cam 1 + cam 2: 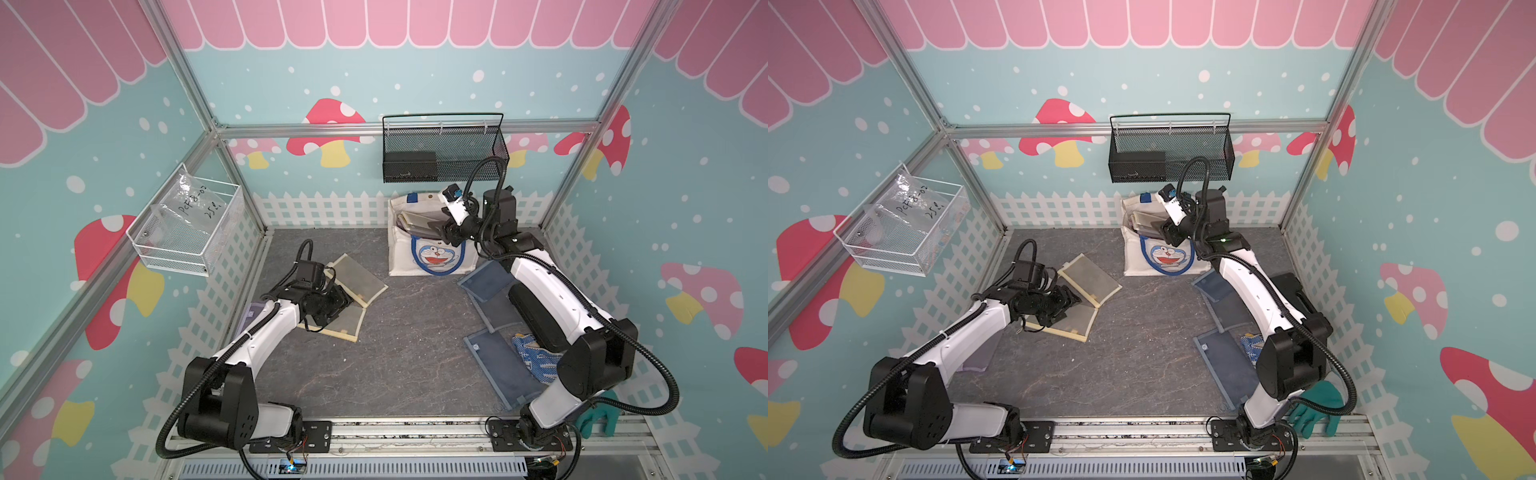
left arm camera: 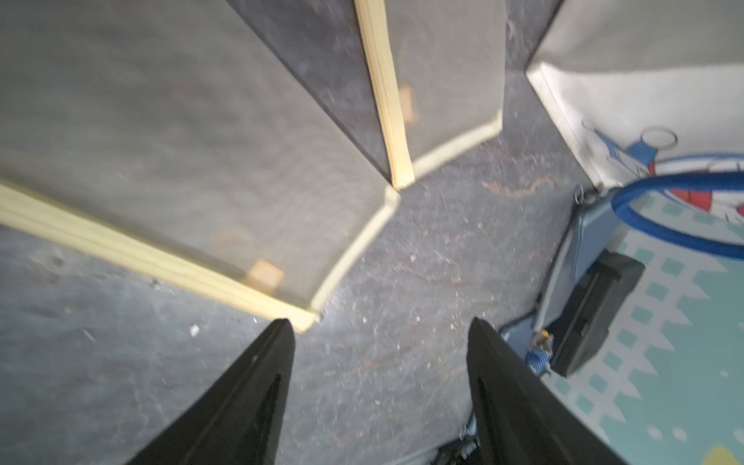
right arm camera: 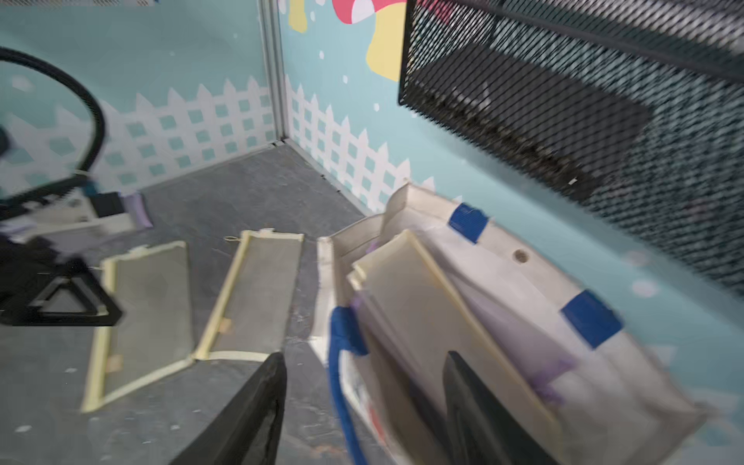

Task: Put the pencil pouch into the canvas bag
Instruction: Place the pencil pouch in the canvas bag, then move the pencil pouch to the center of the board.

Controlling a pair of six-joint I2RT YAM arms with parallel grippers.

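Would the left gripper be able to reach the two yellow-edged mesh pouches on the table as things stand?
Probably yes: the left gripper is open just above the yellow-edged mesh pouches, with nothing in between.

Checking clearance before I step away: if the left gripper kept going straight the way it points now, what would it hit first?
Probably the bare grey tabletop. The left gripper points down with open fingers, just past a mesh pouch's corner; depth is unclear.
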